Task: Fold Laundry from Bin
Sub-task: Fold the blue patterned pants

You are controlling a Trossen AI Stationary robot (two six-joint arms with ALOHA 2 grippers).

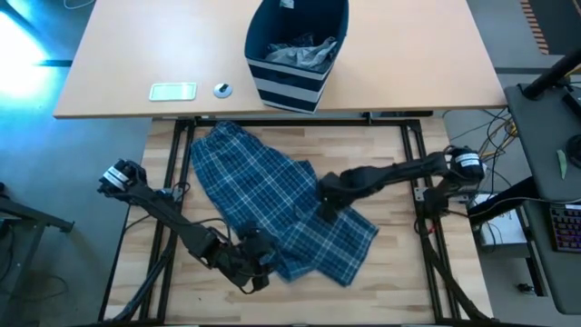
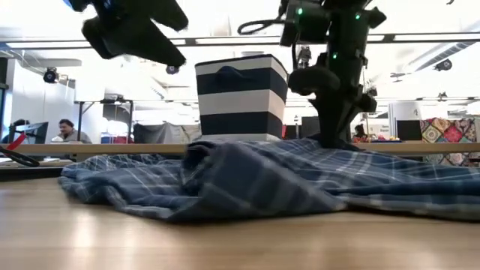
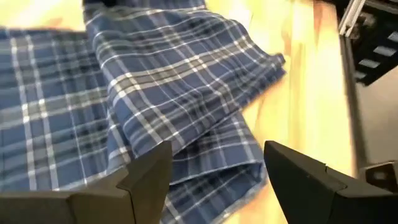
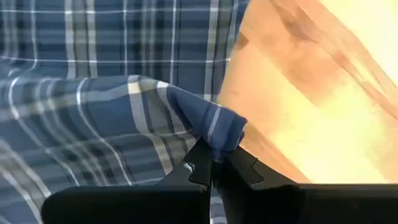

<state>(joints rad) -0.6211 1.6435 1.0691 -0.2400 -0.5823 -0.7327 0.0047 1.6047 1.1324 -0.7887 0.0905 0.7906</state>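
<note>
While the blue-and-white plaid cloth trousers (image 1: 272,204) lie rumpled and partly folded across the pale wooden counter (image 1: 399,263), the right claw (image 4: 214,163) is pressed together on a raised fold of that fabric at the edge of the garment. The left claw (image 3: 214,177) hangs spread just above the trousers' near edge. Behind them, on the farther tan counter (image 1: 118,54), stands the soft navy fabric bin with pale stripes (image 1: 295,54), grey cloth (image 1: 300,53) heaped inside.

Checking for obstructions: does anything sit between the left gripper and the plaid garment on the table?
Nothing visible does. The left gripper is open right above the plaid garment, whose edge the right gripper pinches.
</note>
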